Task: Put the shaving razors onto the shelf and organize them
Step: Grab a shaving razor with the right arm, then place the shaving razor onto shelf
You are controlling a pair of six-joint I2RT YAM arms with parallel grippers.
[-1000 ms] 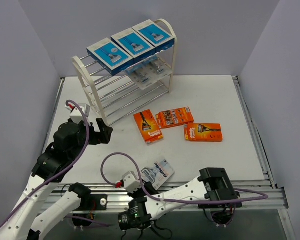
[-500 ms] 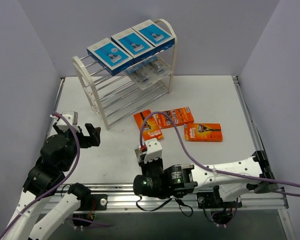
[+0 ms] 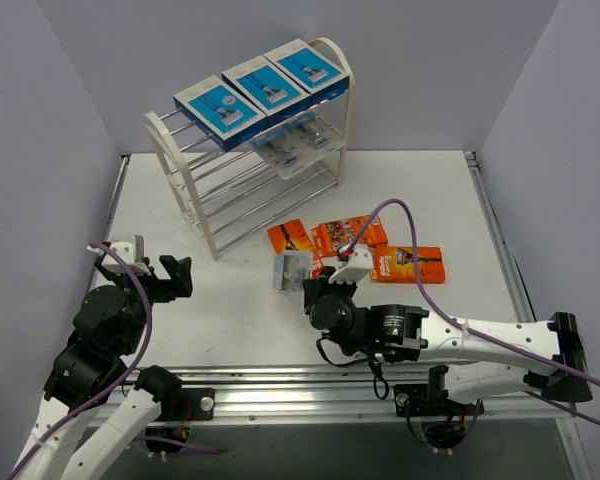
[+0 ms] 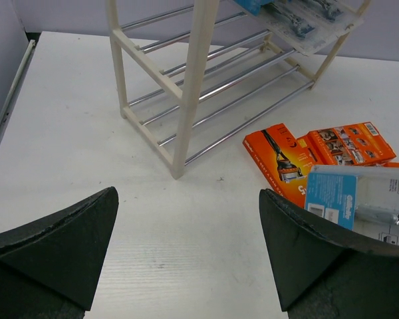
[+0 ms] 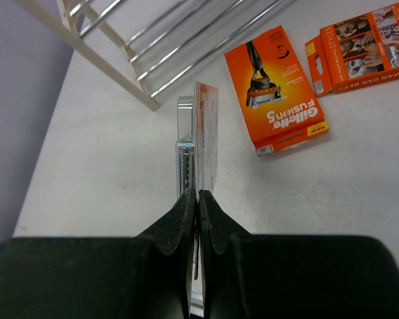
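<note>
- Two black fingers (image 5: pixel 179 222) of the right gripper (image 5: pixel 198 194) are pinched together on the near edge of a clear blister pack (image 5: pixel 203 133). The pack stands on edge between them, plastic bubble to the left and flat card to the right.
- From above, the right gripper (image 3: pixel 298 276) holds the blister pack (image 3: pixel 284 270) over the white table (image 3: pixel 230 300), in front of the shelf and just left of the orange packs.
- In the left wrist view the same blister pack (image 4: pixel 359 199) shows its blue card and overlaps the nearest orange pack.
- Three orange packs lie flat on the table, close together: one (image 3: pixel 290 236) partly hidden behind the held pack, one (image 3: pixel 350 232) beside it, and one (image 3: pixel 410 263) farther right.
- The left gripper (image 3: pixel 143 274) has its jaws spread wide with nothing between them, at the table's left side and well apart from the packs. Its own camera shows the left gripper (image 4: pixel 186 194) facing the shelf's near post over bare table.
- The shelf (image 3: pixel 176 165) stands at the far left of the table, turned at an angle. Its white post (image 4: pixel 189 86) and chrome rods fill the upper part of the left wrist view.
- Three blue boxes (image 3: pixel 265 88) sit side by side on the top tier.
- Shelved blister packs (image 3: pixel 295 146) rest on the second tier, towards its right end; the one lower tier shows only rods.
</note>
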